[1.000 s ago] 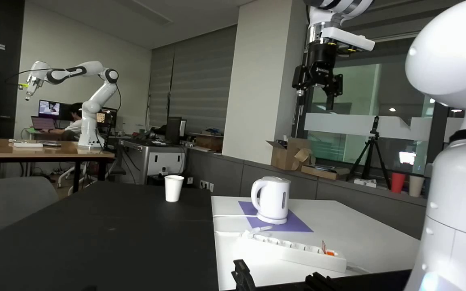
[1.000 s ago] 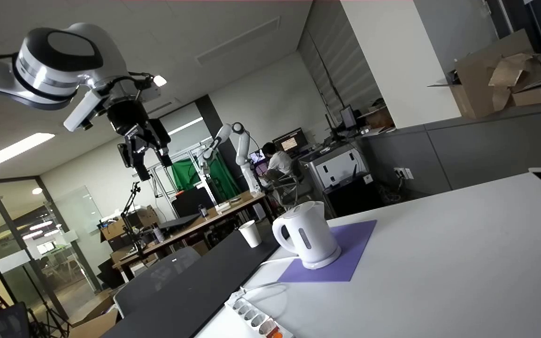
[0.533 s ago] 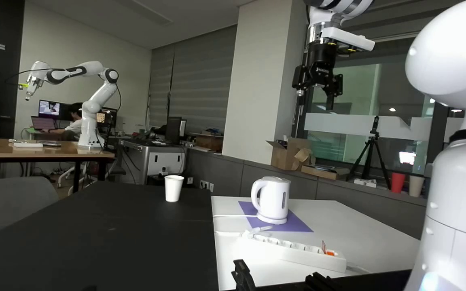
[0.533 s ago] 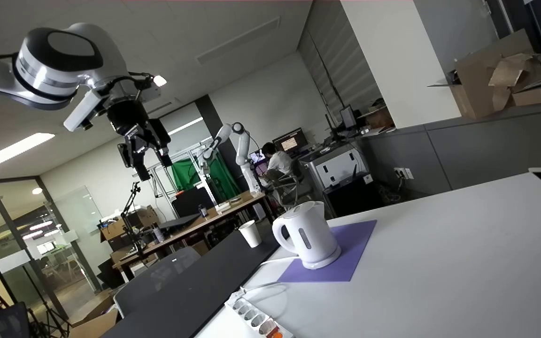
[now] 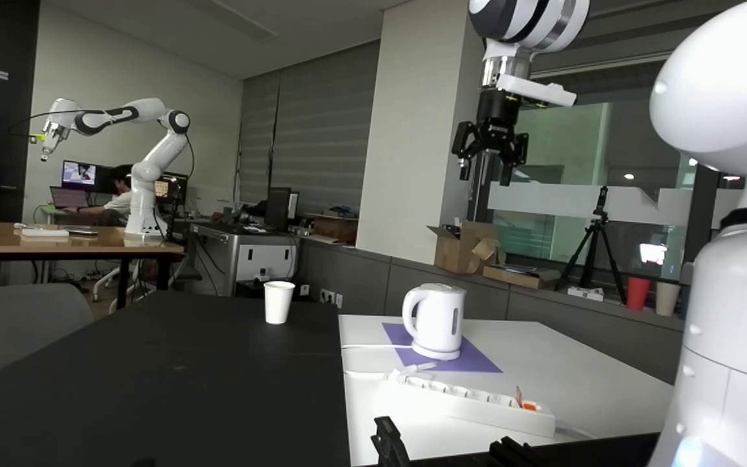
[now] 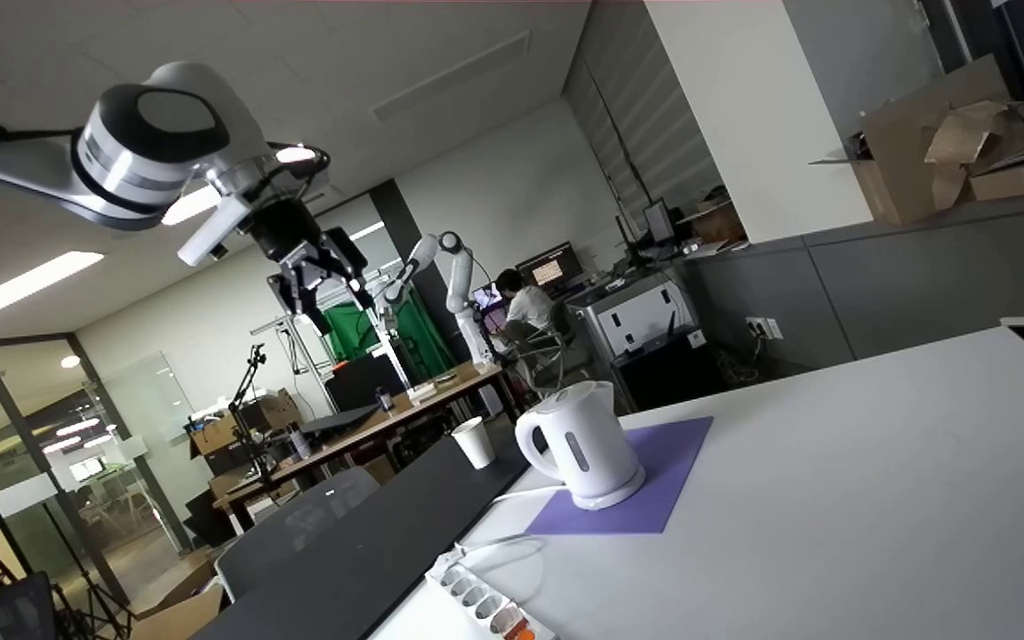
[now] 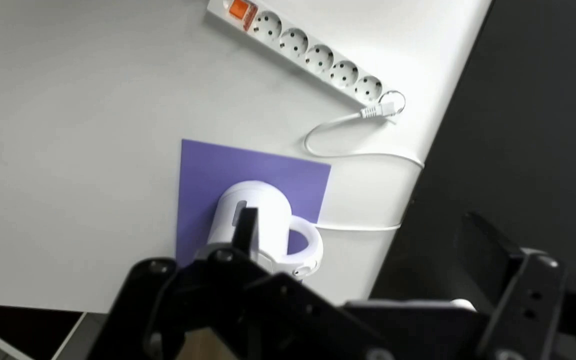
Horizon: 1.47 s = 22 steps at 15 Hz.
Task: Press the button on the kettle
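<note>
In the wrist view I see my wide-spread end effector (image 7: pixel 365 235) partly hiding the kettle (image 7: pixel 273 217), power strip (image 7: pixel 307 53) nearby.

One kettle (image 6: pixel 599 452), one purple sheet (image 6: pixel 665 471)

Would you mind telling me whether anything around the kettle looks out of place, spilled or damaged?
Nothing stands out: the kettle stands upright on the purple sheet, the white cup is upright on the black table, the plug sits at one end of the power strip, and no spill or damage shows.
</note>
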Motion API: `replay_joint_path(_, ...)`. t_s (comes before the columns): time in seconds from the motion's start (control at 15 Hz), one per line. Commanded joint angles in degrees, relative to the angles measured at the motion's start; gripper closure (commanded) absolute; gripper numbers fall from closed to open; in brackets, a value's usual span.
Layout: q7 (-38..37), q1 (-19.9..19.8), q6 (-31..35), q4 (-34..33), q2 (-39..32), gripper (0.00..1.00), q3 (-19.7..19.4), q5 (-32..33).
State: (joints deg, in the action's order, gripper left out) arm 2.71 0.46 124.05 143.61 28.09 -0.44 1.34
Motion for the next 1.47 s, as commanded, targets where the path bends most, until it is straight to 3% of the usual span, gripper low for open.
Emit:
replay_joint_path(0.0, -0.99, -0.62, 8.18, -5.01, -9.91, 0.00, 0.95, 2.23)
replay_joint_path(0.13, -1.57, -0.74, 11.92, -7.47, -14.75, 0.00, 1.54, 4.08)
replay_joint_path(0.2, -1.77, -0.67, 13.19, -8.93, -17.13, 0.25, 1.78, 4.88)
replay_joint_path(0.33, -2.36, -0.48, 14.97, -12.03, -21.51, 0.33, 2.31, 6.64)
replay_joint_path(0.93, -5.72, 1.77, 17.16, -23.26, -33.52, 0.95, 2.94, 14.58)
replay_joint_path(1.27, -5.58, 2.90, 14.80, -27.32, -36.44, 1.00, 2.50, 16.54)
replay_joint_path(1.4, -3.34, 2.54, 17.12, -24.55, -35.20, 0.99, 2.65, 14.39)
